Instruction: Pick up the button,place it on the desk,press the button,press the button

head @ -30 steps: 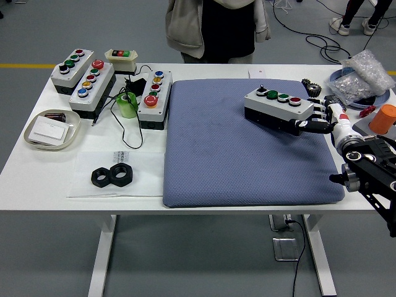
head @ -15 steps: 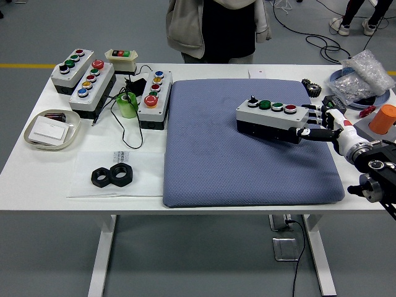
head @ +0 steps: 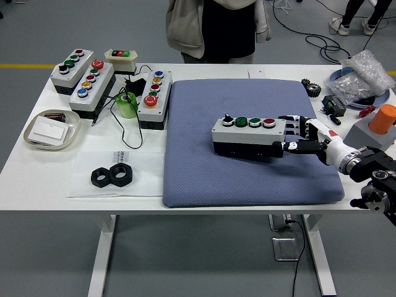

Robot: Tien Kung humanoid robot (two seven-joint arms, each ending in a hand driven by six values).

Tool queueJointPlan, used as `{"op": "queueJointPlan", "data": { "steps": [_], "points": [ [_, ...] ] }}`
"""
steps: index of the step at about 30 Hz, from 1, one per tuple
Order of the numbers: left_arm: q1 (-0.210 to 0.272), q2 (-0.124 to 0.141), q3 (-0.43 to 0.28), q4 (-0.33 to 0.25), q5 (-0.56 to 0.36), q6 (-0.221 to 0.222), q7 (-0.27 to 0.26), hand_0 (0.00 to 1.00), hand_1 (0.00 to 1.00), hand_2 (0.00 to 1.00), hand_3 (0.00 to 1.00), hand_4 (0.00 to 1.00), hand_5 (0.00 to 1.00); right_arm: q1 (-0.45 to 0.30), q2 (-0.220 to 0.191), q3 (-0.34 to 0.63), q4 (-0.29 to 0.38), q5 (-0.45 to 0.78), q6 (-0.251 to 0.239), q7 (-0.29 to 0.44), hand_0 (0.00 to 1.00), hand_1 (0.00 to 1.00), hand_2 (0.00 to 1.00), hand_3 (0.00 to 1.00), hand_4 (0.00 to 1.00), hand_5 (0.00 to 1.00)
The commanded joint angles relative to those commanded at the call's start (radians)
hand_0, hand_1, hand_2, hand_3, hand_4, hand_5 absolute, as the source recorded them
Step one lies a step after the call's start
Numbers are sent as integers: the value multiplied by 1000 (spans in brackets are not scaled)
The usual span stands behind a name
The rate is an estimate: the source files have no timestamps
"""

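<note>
Carried leftward over the blue mat (head: pixel 198 167), button box (head: pixel 246 135) stays grasped by right hand (head: pixel 303 137).

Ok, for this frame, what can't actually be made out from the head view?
- Whether the button box rests on the blue mat or hangs just above it: one view only.
- How the right hand grips: the box's end hides its contact.
- Left arm: outside the picture.
- Print on the paper slip: too small.
- Contents of the clear bag: too small, glare.
- Person: cut off by the top edge.
</note>
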Motion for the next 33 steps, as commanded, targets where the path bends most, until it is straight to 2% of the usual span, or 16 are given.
{"op": "queueJointPlan", "data": {
  "steps": [4, 8, 12, 13, 18, 19, 24, 25, 30, 31, 33],
  "points": [
    [0, 0, -1, 0, 2, 0, 0, 746, 784, 856, 772, 545, 998, 1, 1, -12, 4, -18, 56, 1, 428, 373, 431, 560, 742, 2],
    [-1, 0, -1, 0, 1, -1, 0, 746, 784, 855, 772, 543, 998, 2, 2, -17, 9, -34, 80, -1, 425, 371, 424, 555, 763, 2],
    [-2, 0, 2, -1, -3, 0, -1, 746, 784, 855, 772, 543, 998, 4, 3, -10, 11, -86, 108, -7, 425, 371, 424, 555, 763, 2],
    [-2, 0, 3, -1, -6, 0, -2, 746, 783, 855, 773, 543, 998, 4, 2, -5, 9, -101, 121, -11, 459, 400, 441, 562, 723, 2],
    [-4, 0, 7, -1, -11, 0, -3, 746, 783, 855, 773, 543, 998, 1, -2, 23, 10, -185, 178, -8, 459, 400, 441, 562, 723, 2],
    [-4, 0, 7, -1, -12, 0, -4, 746, 783, 854, 772, 543, 998, 1, -2, 27, 11, -203, 184, -5, 609, 576, 588, 815, 632, 2],
    [-6, 2, 12, -2, -18, 0, -6, 746, 783, 854, 772, 543, 998, 3, -5, 44, 14, -267, 219, -4, 609, 576, 588, 815, 632, 2],
    [-7, 2, 12, -2, -18, 0, -6, 746, 783, 854, 772, 542, 998, 3, -6, 45, 14, -275, 221, -5, 821, 718, 725, 937, 690, 2],
    [-8, 2, 13, -2, -20, 0, -6, 746, 783, 854, 772, 542, 998, 4, -6, 56, 8, -305, 213, -8, 821, 718, 725, 937, 690, 2],
    [-8, 2, 14, -2, -20, 0, -6, 745, 783, 854, 773, 542, 998, 4, -6, 58, 7, -308, 211, -8, 936, 822, 835, 998, 723, 2],
    [-8, 2, 14, -2, -21, 0, -7, 745, 783, 854, 773, 542, 998, 4, -6, 62, 5, -314, 200, -4, 936, 822, 835, 998, 723, 2]
  ]
}}
